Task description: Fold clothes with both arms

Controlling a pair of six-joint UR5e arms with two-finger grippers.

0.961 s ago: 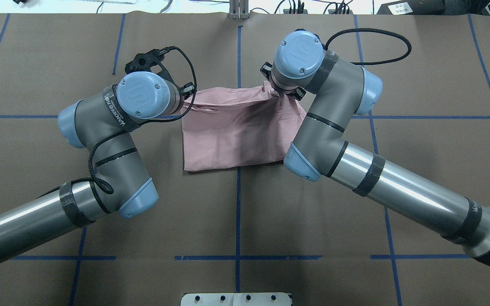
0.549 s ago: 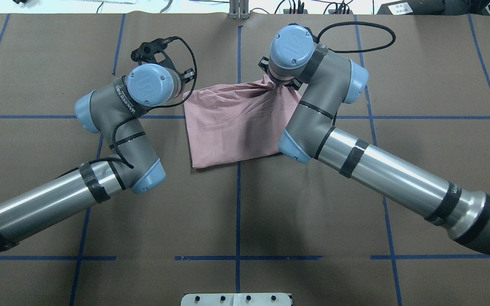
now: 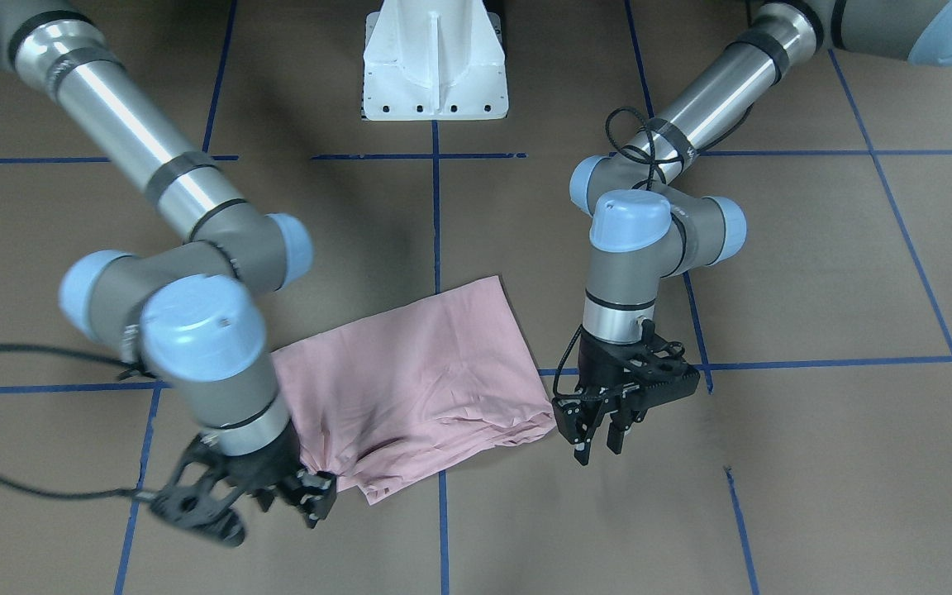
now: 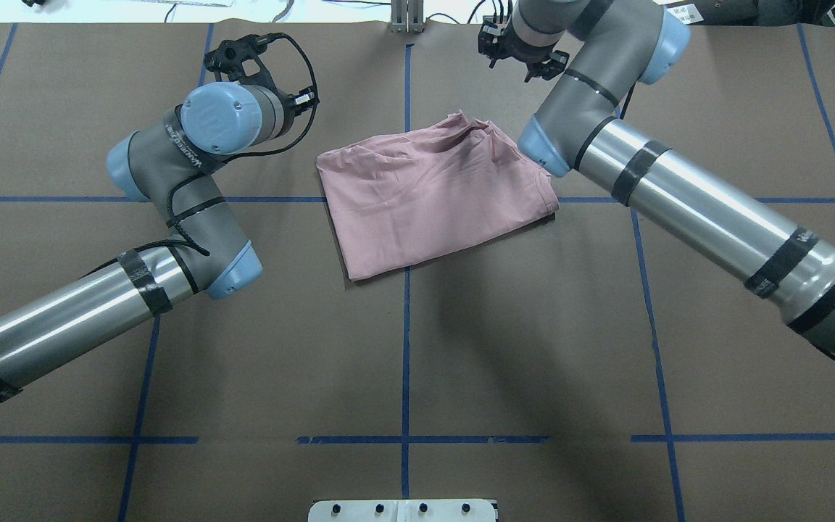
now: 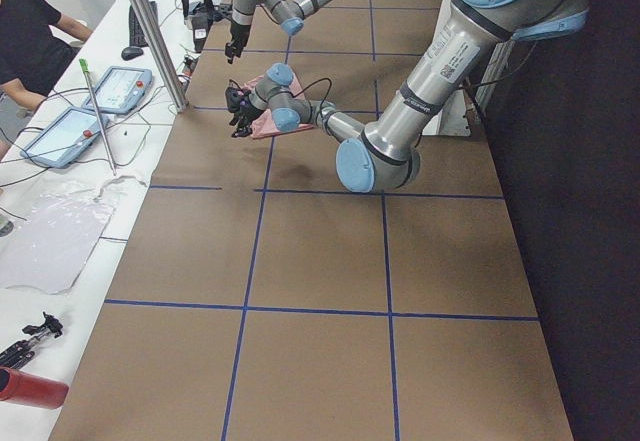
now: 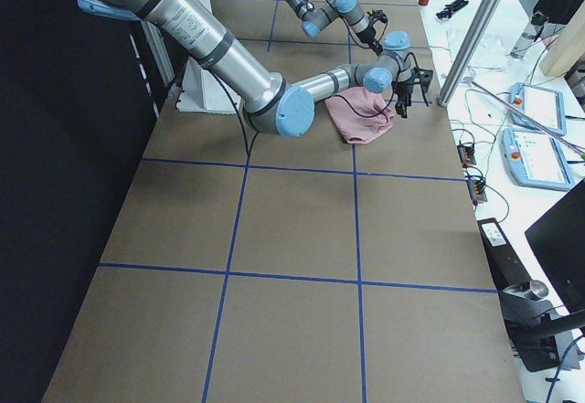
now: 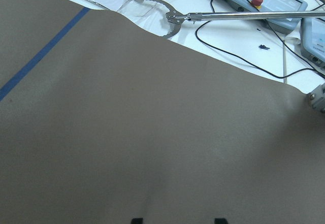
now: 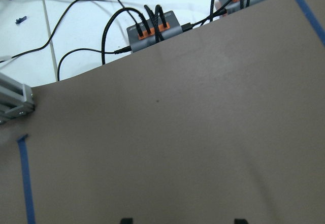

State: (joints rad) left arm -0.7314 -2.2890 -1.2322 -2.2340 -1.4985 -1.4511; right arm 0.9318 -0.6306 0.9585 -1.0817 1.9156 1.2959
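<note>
On a brown-papered table (image 4: 417, 348) marked with blue tape lines (image 4: 404, 362), seen from over the robot's shoulders, the left arm (image 4: 171, 188) comes in from 8 o'clock and bends at the elbow. It ends at 10 o'clock of the shirt. The left gripper (image 3: 597, 450) points down at the paper close beside the shirt's edge, with a gap between them. Its jaws stand parted and hold nothing; the wrist camera shows only bare paper between the two tips.

At the centre lies the pink T-shirt (image 4: 432, 196), folded into a rough rectangle with its plain side up. It sits askew to the grid and covers a crossing of two tape lines. Its corner toward 1 o'clock is bunched into creases, while the rest lies fairly flat.

The right arm (image 4: 678, 196) enters from 4 o'clock and passes above the shirt's 3 o'clock corner. The right gripper (image 3: 315, 496) hangs at 1 o'clock of the shirt, just beside the creased corner in the view from across the table. It does not touch the cloth. Its jaws are also parted and empty, with bare paper showing between the tips in its wrist view.
</note>
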